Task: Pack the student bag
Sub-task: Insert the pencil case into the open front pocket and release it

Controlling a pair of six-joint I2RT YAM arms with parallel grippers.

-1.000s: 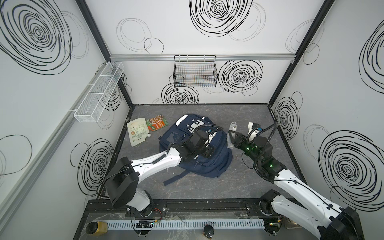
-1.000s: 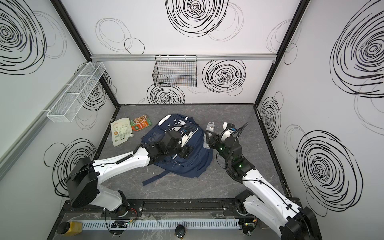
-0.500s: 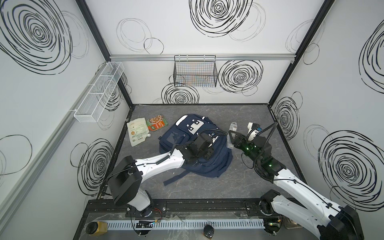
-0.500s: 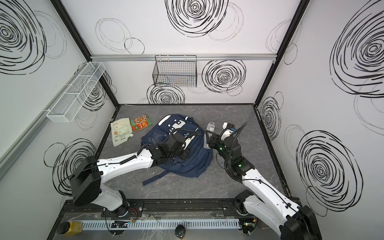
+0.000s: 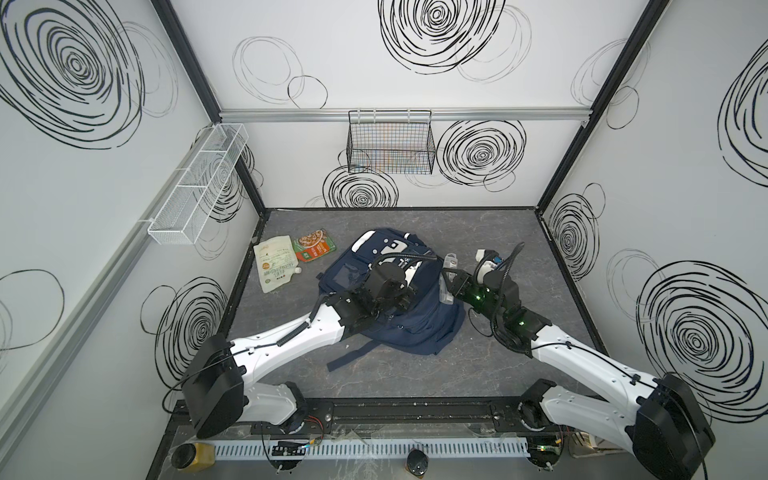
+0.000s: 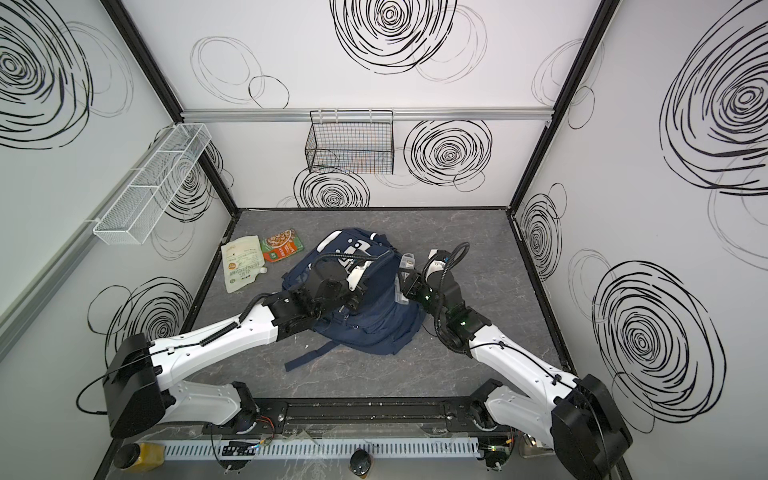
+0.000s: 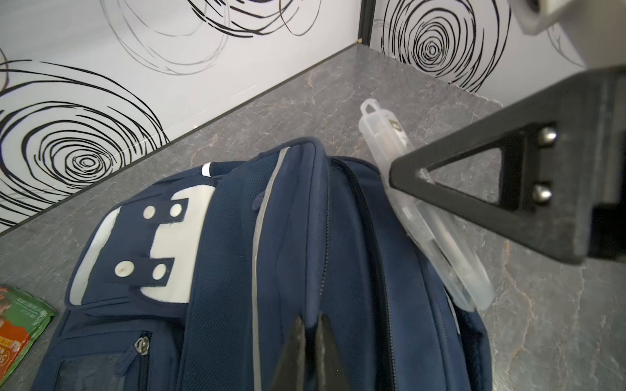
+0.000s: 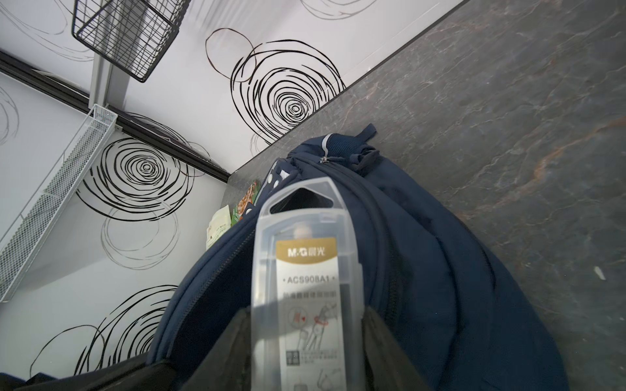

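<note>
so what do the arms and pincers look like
The left arm and right arm have white shells, black joints and black base housings. Black cables loop over the wrists; a coiled cable runs along the left arm. Green lights glow on the right wrist. The left pincer and right pincer are black, the right's fingers triangular frames.

The student bag is navy blue, with a white patch and grey stripes. The desk is dark grey with brownish marble veins. The walls are white with black spiral scribbles. The plastic case is transparent, its label gold and white.
</note>
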